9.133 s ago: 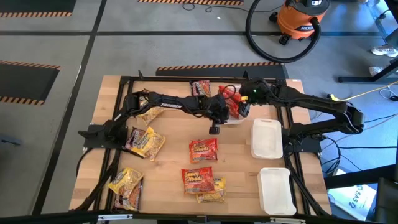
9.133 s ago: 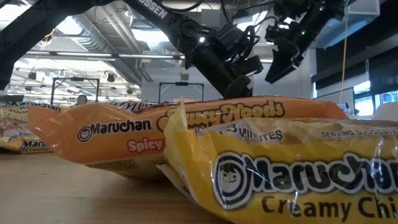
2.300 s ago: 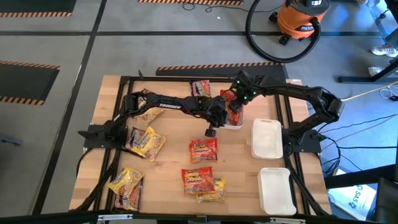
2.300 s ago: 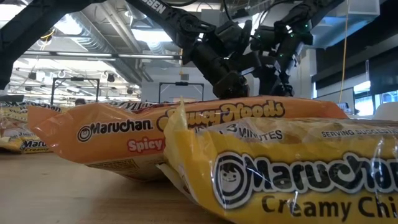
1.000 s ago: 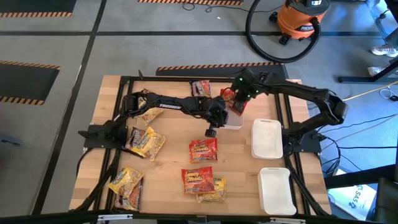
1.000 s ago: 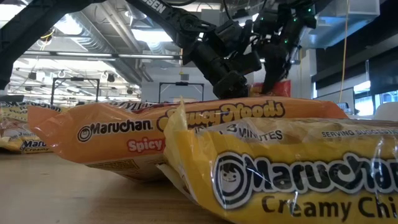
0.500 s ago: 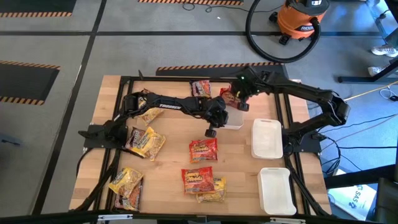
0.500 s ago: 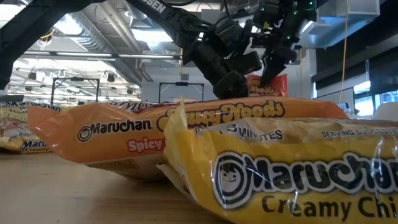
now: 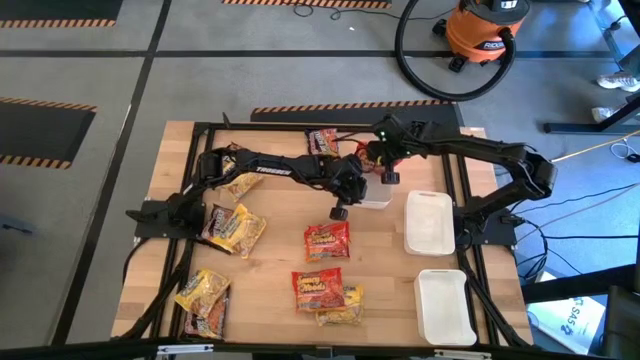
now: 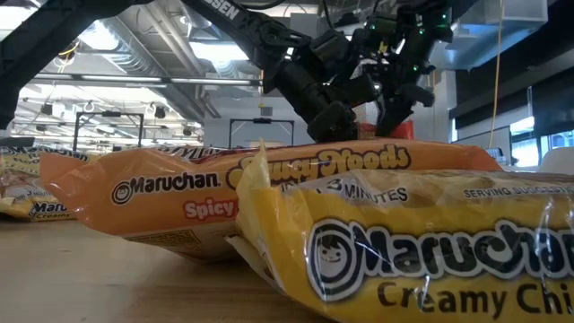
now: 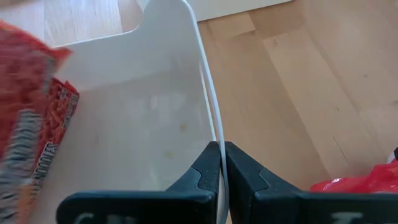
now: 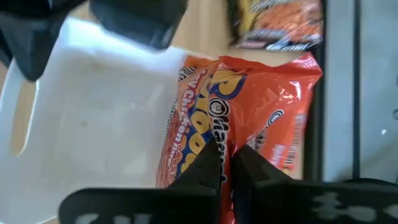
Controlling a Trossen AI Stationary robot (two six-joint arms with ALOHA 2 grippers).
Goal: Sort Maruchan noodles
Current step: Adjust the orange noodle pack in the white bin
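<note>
Pincers both clamped: left pincer [image 11: 220, 163] on thin white tray rim [image 11: 208, 93], right pincer [image 12: 224, 163] on glossy red packet [image 12: 249, 106]

The left gripper [image 11: 221, 163] is pinched on the rim of a foam tray [image 11: 155, 106] near the table's [image 9: 270, 265] far middle. The right gripper [image 12: 225, 163] holds a noodle packet [image 12: 249, 112] over that tray's far side. Two more trays [image 9: 430, 222] lie to the right, and loose packets [image 9: 325, 240] lie nearer the front and left.
</note>
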